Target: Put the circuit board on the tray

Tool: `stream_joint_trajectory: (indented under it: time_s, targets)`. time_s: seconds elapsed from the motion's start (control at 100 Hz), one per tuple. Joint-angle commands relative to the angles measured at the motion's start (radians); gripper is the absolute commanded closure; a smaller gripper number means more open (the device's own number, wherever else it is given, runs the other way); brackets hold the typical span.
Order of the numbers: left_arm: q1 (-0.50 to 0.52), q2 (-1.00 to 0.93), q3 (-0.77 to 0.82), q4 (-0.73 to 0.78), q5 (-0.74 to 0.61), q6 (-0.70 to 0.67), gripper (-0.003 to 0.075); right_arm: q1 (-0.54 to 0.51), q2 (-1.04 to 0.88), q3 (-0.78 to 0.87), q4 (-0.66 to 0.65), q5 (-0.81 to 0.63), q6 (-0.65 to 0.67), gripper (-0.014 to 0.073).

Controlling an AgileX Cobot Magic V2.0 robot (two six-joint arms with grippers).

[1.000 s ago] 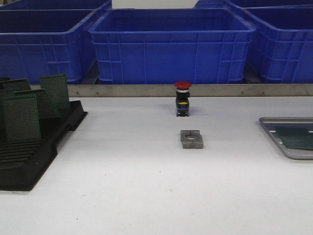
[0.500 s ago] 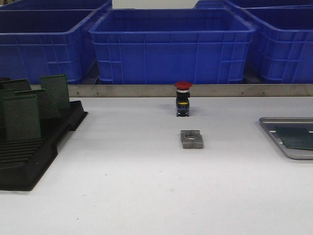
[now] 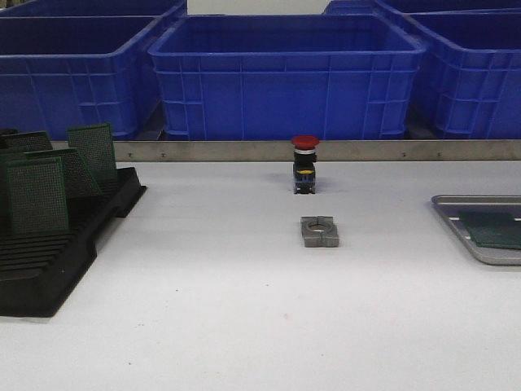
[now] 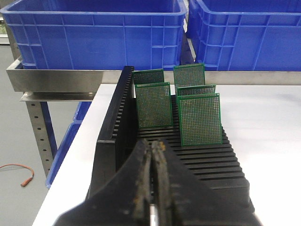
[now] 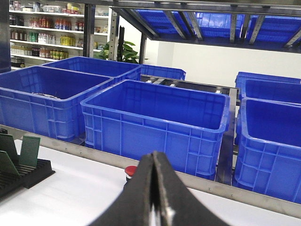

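Note:
Several green circuit boards (image 3: 36, 196) stand upright in a black slotted rack (image 3: 49, 269) at the table's left; they also show in the left wrist view (image 4: 199, 119). The silver tray (image 3: 460, 220) lies at the right edge with one green board (image 3: 495, 230) flat in it. My left gripper (image 4: 154, 147) is shut and empty, just short of the rack's (image 4: 207, 165) near end. My right gripper (image 5: 154, 157) is shut and empty, raised over the table. Neither gripper shows in the front view.
A red-capped push button (image 3: 304, 164) stands mid-table, with a grey metal block (image 3: 319, 231) in front of it. Big blue bins (image 3: 285, 73) line the back behind a metal rail (image 3: 244, 151). The table's left edge drops off beside the rack (image 4: 70, 160).
The nearest upright board in the rack has not shifted in the front view. Nothing else has moved.

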Motion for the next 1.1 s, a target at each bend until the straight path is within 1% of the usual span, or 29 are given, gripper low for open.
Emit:
stream_joint_trajectory:
  time_s: [0.0,0.34,0.59,0.67,0.71,0.76,0.78,0.83,0.86,0.87,0.88,0.9,0.91,0.92,0.95,0.97,1.0,1.07,1.09]
  targets:
    - [-0.008,-0.032,0.049,-0.010,-0.084,-0.010,0.0741,-0.001,0.013,-0.025,0.019,-0.021,-0.004,0.0706]
    - [-0.008,-0.032,0.049,-0.010,-0.084,-0.010,0.0741,-0.001,0.013,-0.024,0.019,-0.023,-0.004,0.0706]
    - [-0.008,-0.032,0.049,-0.010,-0.084,-0.010,0.0741,-0.001,0.013,-0.024,0.019,-0.056,-0.004,0.0706]
    - [-0.008,-0.032,0.049,-0.010,-0.084,-0.010,0.0741,-0.001,0.013,-0.024,0.025,-0.095,-0.004,0.0706]
    - [-0.008,-0.032,0.049,-0.010,-0.084,-0.010,0.0741,-0.003,0.013,-0.024,-0.003,-0.131,-0.001,0.0706]
    - [-0.008,-0.032,0.049,-0.010,-0.084,-0.010,0.0741,-0.005,0.013,-0.024,-0.108,-0.167,0.044,0.0706]
    - [-0.008,-0.032,0.049,-0.010,-0.084,-0.010,0.0741,-0.006,0.013,-0.023,-0.173,-0.184,0.084,0.0706]
    - [-0.008,-0.032,0.049,-0.010,-0.084,-0.010,0.0741,-0.006,0.013,-0.015,-0.343,-0.227,0.240,0.0706]
    - [-0.008,-0.032,0.049,-0.010,-0.084,-0.010,0.0741,-0.006,0.013,-0.004,-0.476,-0.248,0.391,0.0706]
    - [-0.008,-0.032,0.049,-0.010,-0.084,-0.010,0.0741,-0.006,0.013,-0.002,-0.504,-0.254,0.424,0.0706]
    - [-0.008,-0.032,0.049,-0.010,-0.084,-0.010,0.0741,-0.006,0.013,0.005,-0.561,-0.264,0.489,0.0706]
    - [-0.008,-0.032,0.049,-0.010,-0.084,-0.010,0.0741,-0.006,0.013,0.012,-0.620,-0.282,0.555,0.0706]
    - [-0.008,-0.032,0.049,-0.010,-0.084,-0.010,0.0741,-0.006,0.013,0.019,-0.681,-0.289,0.620,0.0706]
    - [-0.008,-0.032,0.049,-0.010,-0.084,-0.010,0.0741,-0.006,0.013,0.024,-0.712,-0.298,0.651,0.0706]
    - [-0.008,-0.032,0.049,-0.010,-0.084,-0.010,0.0741,-0.006,0.012,0.048,-0.860,-0.319,0.804,0.0706]
    - [-0.008,-0.032,0.049,-0.010,-0.084,-0.010,0.0741,-0.006,0.011,0.059,-0.917,-0.333,0.863,0.0706]
    - [-0.008,-0.032,0.049,-0.010,-0.084,-0.010,0.0741,-0.008,0.011,0.088,-1.044,-0.351,1.001,0.0706]
    - [-0.008,-0.032,0.049,-0.010,-0.084,-0.010,0.0741,-0.019,0.010,0.143,-1.241,-0.394,1.222,0.0706]
    - [-0.008,-0.032,0.049,-0.010,-0.084,-0.010,0.0741,-0.024,0.010,0.163,-1.270,-0.411,1.269,0.0706]
